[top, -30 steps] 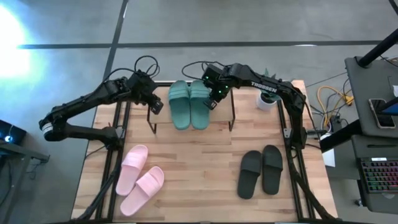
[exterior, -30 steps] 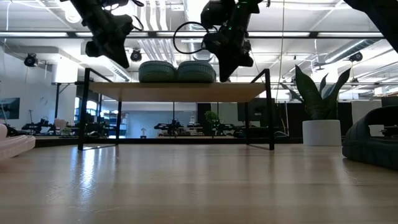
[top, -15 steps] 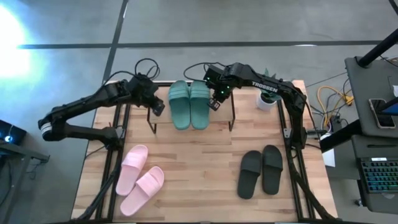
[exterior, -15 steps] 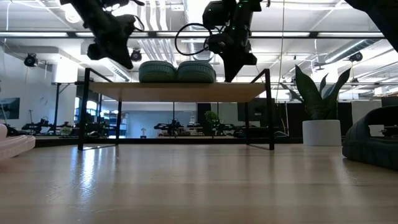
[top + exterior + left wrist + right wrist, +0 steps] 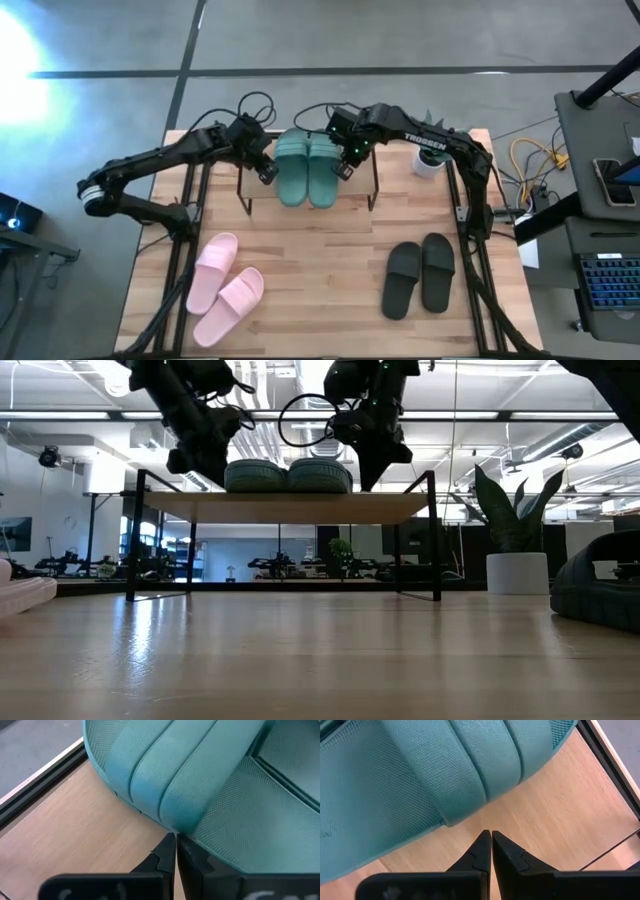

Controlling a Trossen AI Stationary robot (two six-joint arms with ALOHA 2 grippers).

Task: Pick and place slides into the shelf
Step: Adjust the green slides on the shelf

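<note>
At the centre top of the high view, the table carries the shelf, and the 2 green slides lie side by side on its wooden top board. Pink slides sit at lower left of the frame, black slides at lower right, both pairs on the table and well apart from the shelf. A potted plant stands to the right of the shelf.

Change over the last second: the left arm has swung in from the left, so the left gripper is now just beside the left green slide; its wrist view shows the tips touching or nearly touching that slide's edge. The green pair looks nudged slightly rightward. The right gripper has barely moved and stays beside the right green slide.

Both grippers have fingers pressed together, holding nothing.

Judgement: 1 pair is placed; the 2 closed grippers appear to be squaring it up. 2 pairs remain.
</note>
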